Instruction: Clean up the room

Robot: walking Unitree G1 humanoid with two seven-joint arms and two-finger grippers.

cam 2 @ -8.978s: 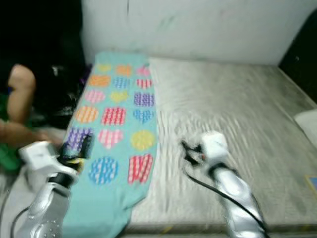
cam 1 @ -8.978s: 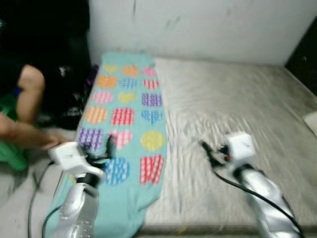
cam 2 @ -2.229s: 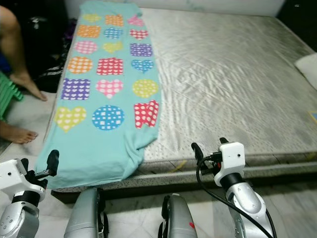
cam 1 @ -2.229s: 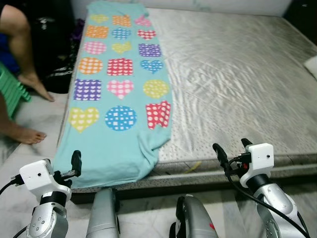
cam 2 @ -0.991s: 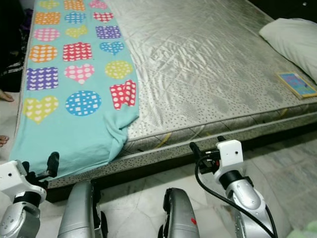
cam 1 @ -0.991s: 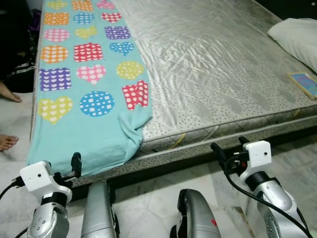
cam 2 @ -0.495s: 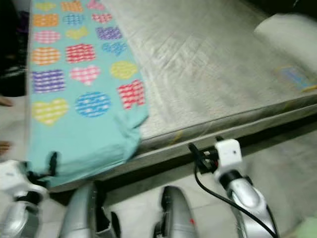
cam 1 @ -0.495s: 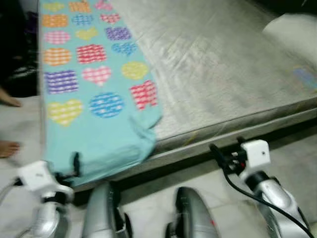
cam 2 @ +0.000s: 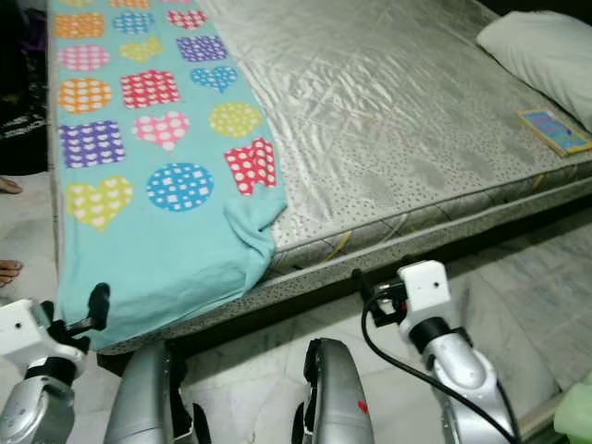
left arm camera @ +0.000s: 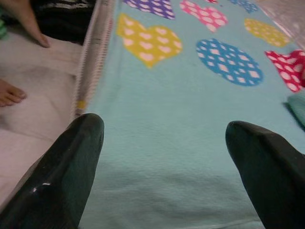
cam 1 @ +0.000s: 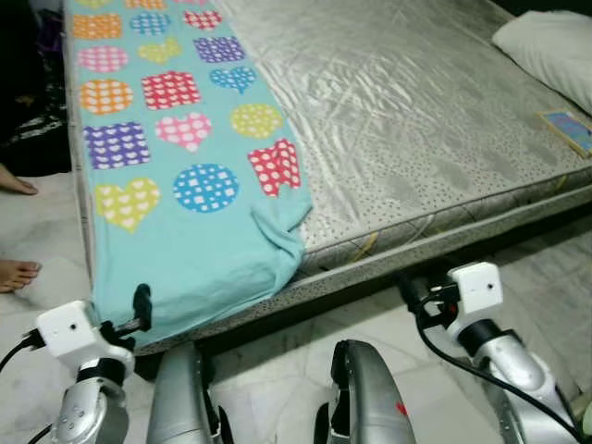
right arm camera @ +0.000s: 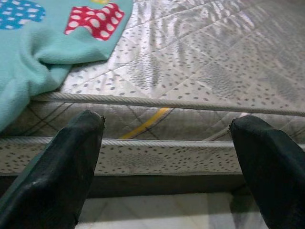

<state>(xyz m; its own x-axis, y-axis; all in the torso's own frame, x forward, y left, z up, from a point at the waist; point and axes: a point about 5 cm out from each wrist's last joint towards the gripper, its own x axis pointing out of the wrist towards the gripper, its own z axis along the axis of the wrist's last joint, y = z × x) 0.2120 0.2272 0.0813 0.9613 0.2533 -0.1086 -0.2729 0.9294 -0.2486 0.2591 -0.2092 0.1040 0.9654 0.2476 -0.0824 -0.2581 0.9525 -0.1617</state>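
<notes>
Left wrist view: the left gripper (left arm camera: 164, 143) has its jaws spread wide with nothing between them, and straight ahead of them lies the teal blanket (left arm camera: 190, 119) with its dotted hearts and circles — the cloth spans the whole gap between the two fingers. Off to one side of the jaws the blanket ends at the mattress edge, and beyond that a person's bare foot (left arm camera: 10, 93) rests on the pale floor (left arm camera: 33, 119).

In the right wrist view the right gripper (right arm camera: 167, 143) is likewise released, its jaws parted and empty. Directly ahead of them is the piped side of the mattress (right arm camera: 190, 124) — a bunched corner of the blanket hangs over that edge, ahead of one finger rather than between the two.

From the head views, the blanket runs down the left strip of the bed, its near end draped over the mattress edge just ahead of the left jaws. Well beyond the right jaws, at the far right of the mattress, lie a white pillow (cam 1: 550, 46) and, near it, a small blue-covered book (cam 2: 553, 130).
</notes>
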